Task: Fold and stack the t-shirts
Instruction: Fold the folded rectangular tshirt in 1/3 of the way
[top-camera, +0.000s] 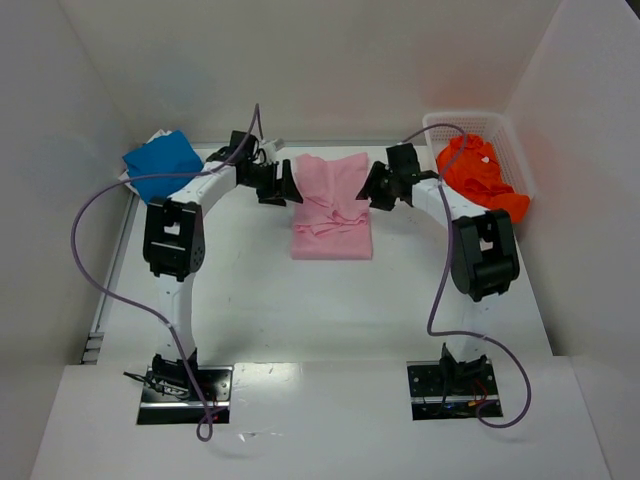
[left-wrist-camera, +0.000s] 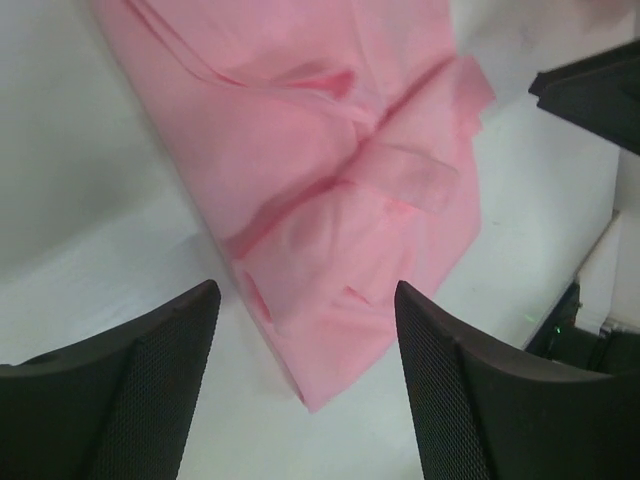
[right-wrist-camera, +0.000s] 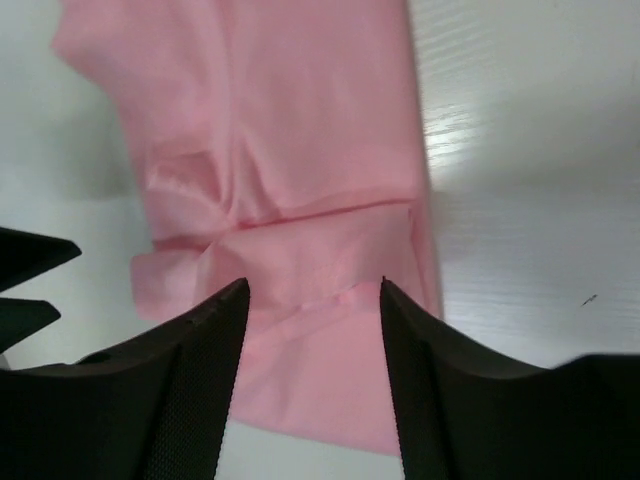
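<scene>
Open-jawed and empty, the left gripper (top-camera: 283, 188) and right gripper (top-camera: 376, 190) flank the pink shirt (top-camera: 332, 218) at its far end; lifting straight up should spare its rumpled fold.

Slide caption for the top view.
Left gripper and right gripper, open, flank pink t-shirt; orange t-shirt in basket.

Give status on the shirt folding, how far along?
Done: blue t-shirt looks folded, far left corner. In progress: pink t-shirt mid-table, folded into a rough rectangle with wrinkles; left hand and right hand open beside its far end, gripping nothing. Left: orange t-shirt crumpled in the basket; pink one not yet stacked.
</scene>
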